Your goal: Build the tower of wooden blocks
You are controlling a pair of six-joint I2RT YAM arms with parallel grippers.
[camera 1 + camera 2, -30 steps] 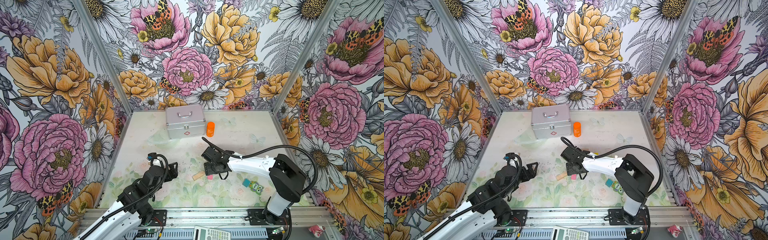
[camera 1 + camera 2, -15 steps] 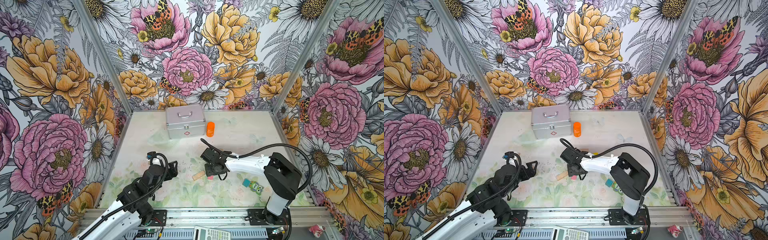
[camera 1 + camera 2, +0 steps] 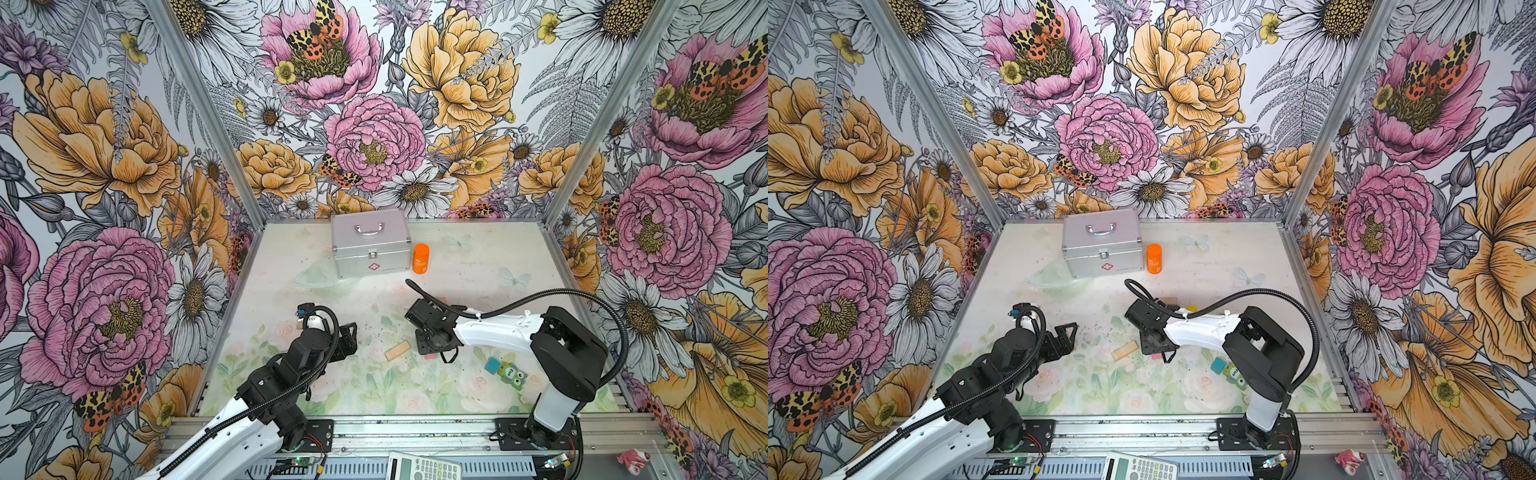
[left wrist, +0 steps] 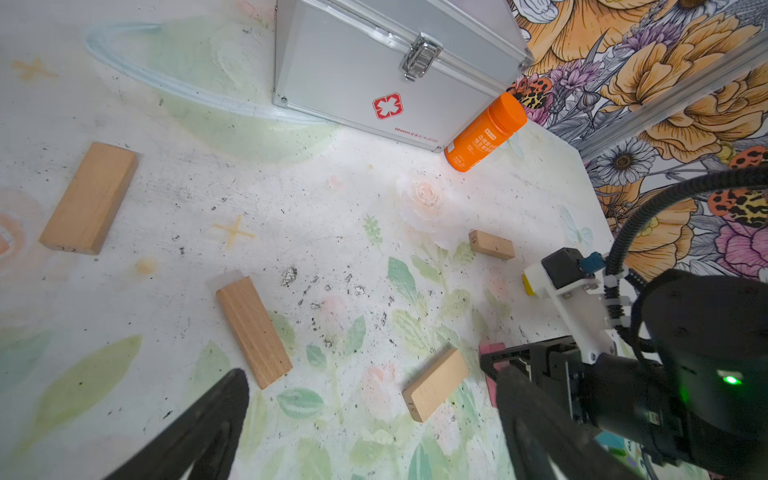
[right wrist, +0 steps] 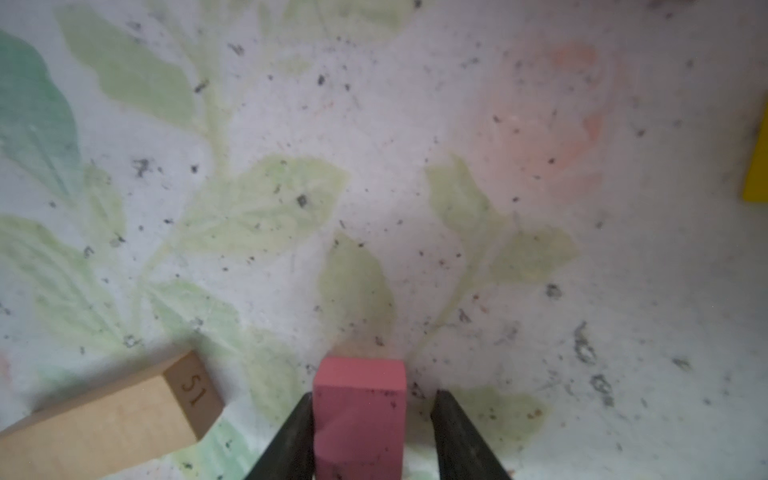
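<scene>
Between parted fingers (image 5: 291,440) of R hand (image 5: 372,394), pink plank (image 5: 359,415) is seen, rear cut off. L hand (image 4: 372,374) is spread wide.

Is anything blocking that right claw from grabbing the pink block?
Nothing visible does. The pink plank lies between the fingers of the right gripper, one finger close against it and a gap at the other. The nearest tan plank lies beside them, apart.

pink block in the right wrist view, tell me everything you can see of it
The pink block is a matte, painted-looking rectangular plank with squared edges and a few dark specks. It lies flat on the table between the open jaws of the right gripper: one finger touches its side, the other stands just clear. A tan plank lies beside it, apart.
</scene>
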